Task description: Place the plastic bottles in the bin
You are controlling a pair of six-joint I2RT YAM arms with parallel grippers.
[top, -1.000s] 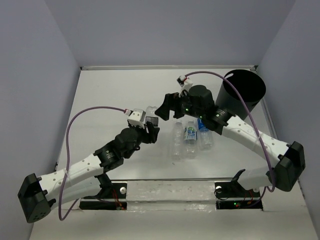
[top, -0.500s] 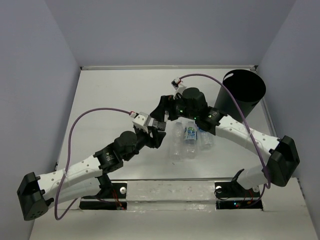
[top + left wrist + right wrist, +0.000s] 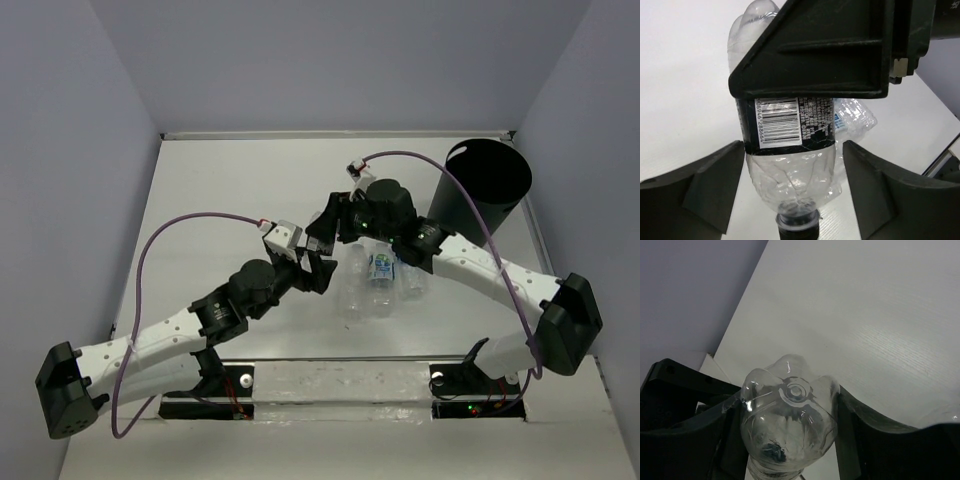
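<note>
- Right gripper [image 3: 788,405]: fingers narrow, clamped on both sides of a clear black-label bottle [image 3: 785,125] near its base. The moulded base faces the wrist camera.
- Left gripper [image 3: 792,160]: fingers spread wide, flanking this bottle's lower body just above the black cap [image 3: 797,227]. One finger sits close to the plastic, though I cannot tell if it touches.
- From above, the bottle is mostly hidden between the two wrists, over the middle of the table [image 3: 220,200].
- Blue-label bottle [image 3: 381,270] lies on the table just right of the grippers. Beside it lie a clear bottle [image 3: 354,288] on its left and a third bottle [image 3: 413,278] on its right.
- Bin [image 3: 480,190]: upright at the far right corner, well apart from the held bottle.
</note>
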